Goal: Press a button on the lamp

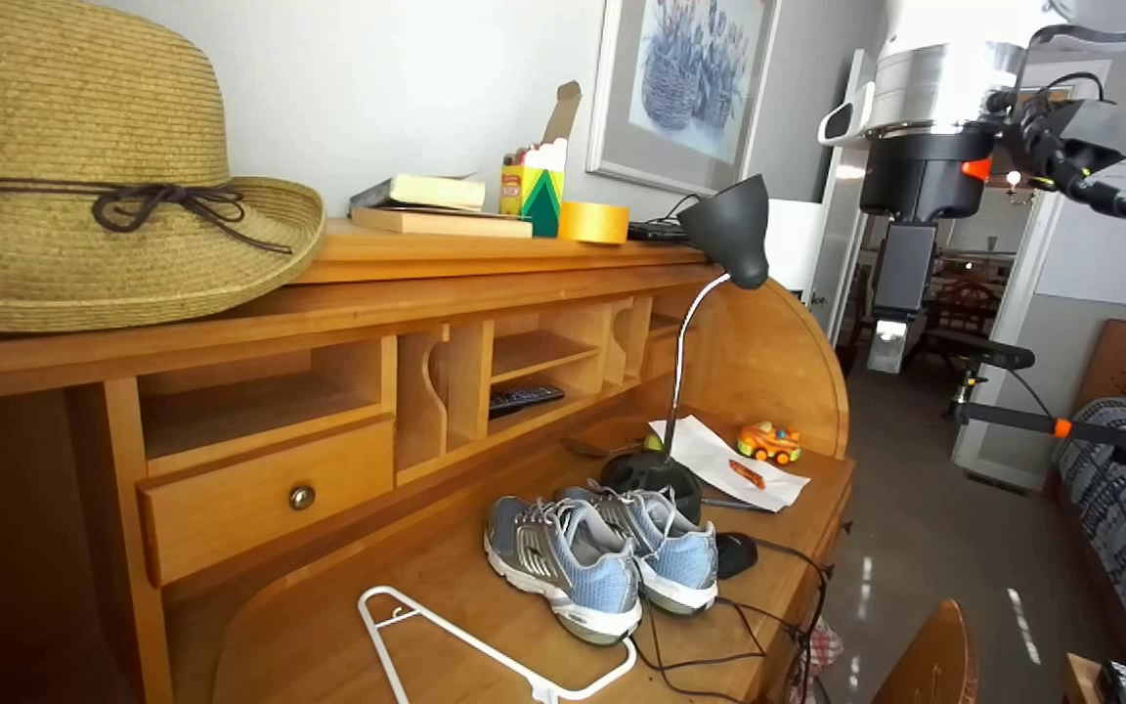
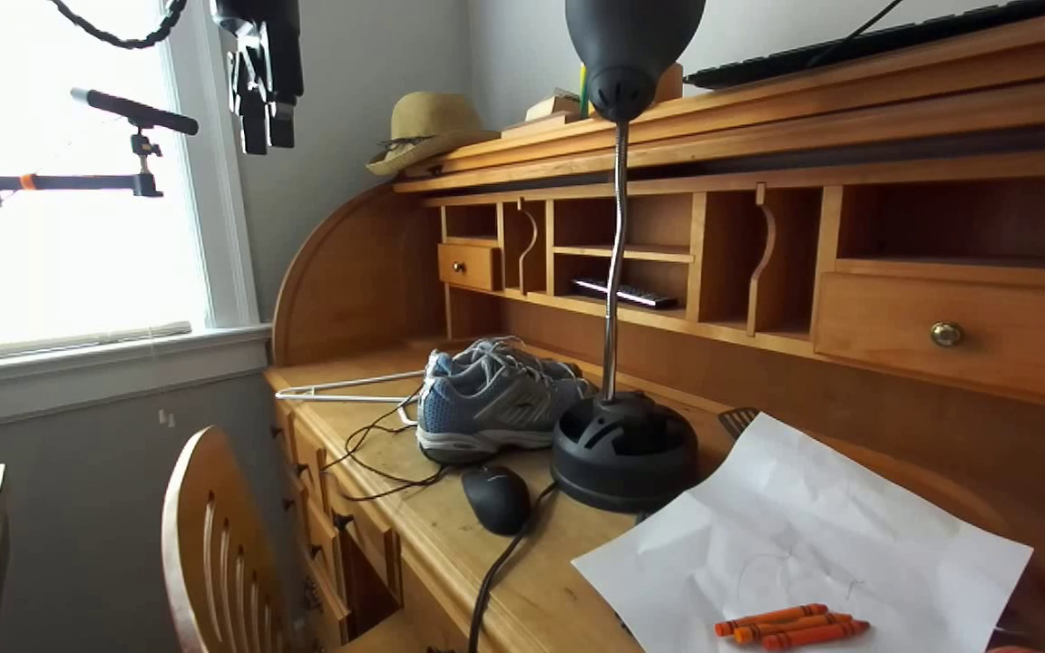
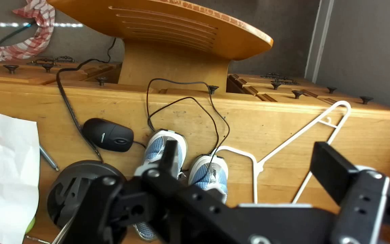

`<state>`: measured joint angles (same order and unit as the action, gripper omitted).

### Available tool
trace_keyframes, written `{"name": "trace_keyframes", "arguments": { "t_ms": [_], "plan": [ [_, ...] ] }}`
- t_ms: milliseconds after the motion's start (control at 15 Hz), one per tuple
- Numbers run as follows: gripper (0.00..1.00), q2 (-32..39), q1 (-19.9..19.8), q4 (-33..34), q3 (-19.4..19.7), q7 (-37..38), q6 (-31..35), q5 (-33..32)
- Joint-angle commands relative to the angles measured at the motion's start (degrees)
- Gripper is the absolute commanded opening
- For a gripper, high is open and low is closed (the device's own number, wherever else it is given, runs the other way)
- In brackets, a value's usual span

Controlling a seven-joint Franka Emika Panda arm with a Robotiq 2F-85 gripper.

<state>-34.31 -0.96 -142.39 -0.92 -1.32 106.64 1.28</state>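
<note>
The lamp stands on the desk, with its black cone head (image 1: 731, 233) raised on a thin silver gooseneck. In an exterior view its stem (image 2: 618, 236) rises from a round black base (image 2: 624, 453) with open compartments. The base also shows in the wrist view (image 3: 74, 193), at lower left, partly behind the gripper. I cannot make out a button. My gripper (image 3: 245, 149) is open and empty, fingers wide apart, high above the desk. It hangs apart from the lamp in both exterior views (image 1: 887, 347) (image 2: 268, 136).
Grey-blue shoes (image 1: 568, 567) stand close beside the lamp base. A black mouse (image 2: 497, 499), cables, a white hanger (image 3: 256, 169), and paper (image 2: 804, 517) with crayons (image 2: 790, 626) lie on the desk. A wooden chair (image 2: 214, 544) stands at the desk front. A hat (image 1: 94, 166) sits on top.
</note>
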Motion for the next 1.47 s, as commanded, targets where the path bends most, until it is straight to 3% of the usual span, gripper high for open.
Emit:
{"name": "trace_keyframes", "arguments": {
  "t_ms": [0,1067,1400],
  "plan": [
    [1.0,0.03,0.48,0.11,0.41,0.22,-0.13,-0.25],
    [1.0,0.04,0.48,0.11,0.41,0.22,-0.13,-0.25],
    [1.0,3.21,-2.75,-0.6,3.3,-0.4,6.42,-2.7]
  ]
}}
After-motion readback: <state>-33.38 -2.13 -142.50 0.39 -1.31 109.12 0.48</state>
